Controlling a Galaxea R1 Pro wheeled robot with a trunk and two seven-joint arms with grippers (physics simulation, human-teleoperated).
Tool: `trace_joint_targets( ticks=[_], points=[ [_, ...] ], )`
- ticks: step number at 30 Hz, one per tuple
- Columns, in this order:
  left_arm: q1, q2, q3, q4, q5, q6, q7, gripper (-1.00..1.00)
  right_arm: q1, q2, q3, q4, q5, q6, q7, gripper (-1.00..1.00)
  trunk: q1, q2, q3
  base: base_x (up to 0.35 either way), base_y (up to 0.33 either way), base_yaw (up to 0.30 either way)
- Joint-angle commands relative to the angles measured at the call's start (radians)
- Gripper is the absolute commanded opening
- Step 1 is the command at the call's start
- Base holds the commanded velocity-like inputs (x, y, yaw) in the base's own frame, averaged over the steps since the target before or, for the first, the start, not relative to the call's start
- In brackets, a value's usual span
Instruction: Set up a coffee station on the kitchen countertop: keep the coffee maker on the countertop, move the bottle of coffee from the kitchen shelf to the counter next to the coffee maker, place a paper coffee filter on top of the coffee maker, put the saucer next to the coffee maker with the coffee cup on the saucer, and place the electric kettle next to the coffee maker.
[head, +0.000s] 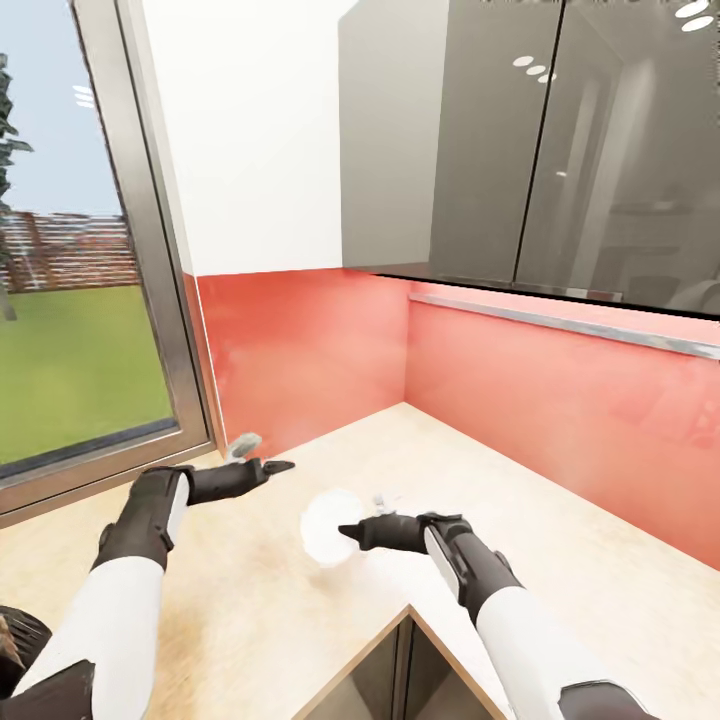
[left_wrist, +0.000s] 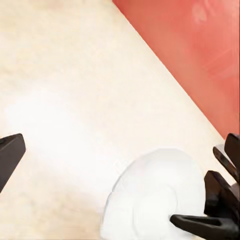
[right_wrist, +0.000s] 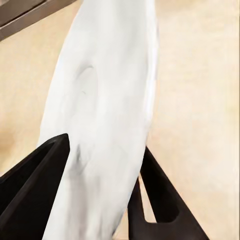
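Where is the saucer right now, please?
The saucer is in the head view's lower centre, over the beige countertop, held between the right gripper's fingers.

- A plain white round saucer (head: 330, 527) hangs tilted above the beige countertop (head: 560, 540), its rim pinched by the right gripper (head: 350, 531).

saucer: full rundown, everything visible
The saucer is a plain white round disc, glossy, ceramic-looking, with a faint recessed centre ring. It looks whole and empty. The right tool clamps its rim, one black finger on each face. It sits over the beige countertop near the corner by the red backsplash; whether it touches the surface is unclear. The left tool is apart from it.
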Motion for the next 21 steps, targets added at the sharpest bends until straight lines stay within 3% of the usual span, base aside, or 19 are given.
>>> trace_joint_targets(
  ticks=[1, 6, 14, 21],
  points=[
    [0.001, -0.001, 0.004, -0.038, -0.012, 0.02, -0.015, 1.0, 0.0, 0.0, -0.001, -0.018, 0.006, 0.005, 0.004, -1.0, 0.001, 0.0, -0.001, 0.0, 0.0, 0.0],
    [0.006, -0.002, -0.01, -0.128, -0.014, 0.044, -0.054, 1.0, 0.0, -0.001, -0.001, -0.052, 0.008, 0.004, 0.005, -1.0, 0.001, 0.0, -0.001, -0.036, 0.0, 0.0],
    [0.007, -0.002, -0.03, -0.144, -0.018, 0.047, -0.066, 1.0, 0.0, -0.005, 0.0, -0.099, 0.01, 0.005, 0.005, -1.0, 0.001, 0.0, -0.001, -0.289, 0.0, 0.0],
    [0.008, -0.002, -0.031, -0.145, -0.019, 0.046, -0.066, 1.0, 0.0, -0.064, -0.001, -0.15, 0.008, 0.005, 0.005, -1.0, 0.001, 0.0, -0.001, -0.337, 0.0, 0.0]
  ],
)
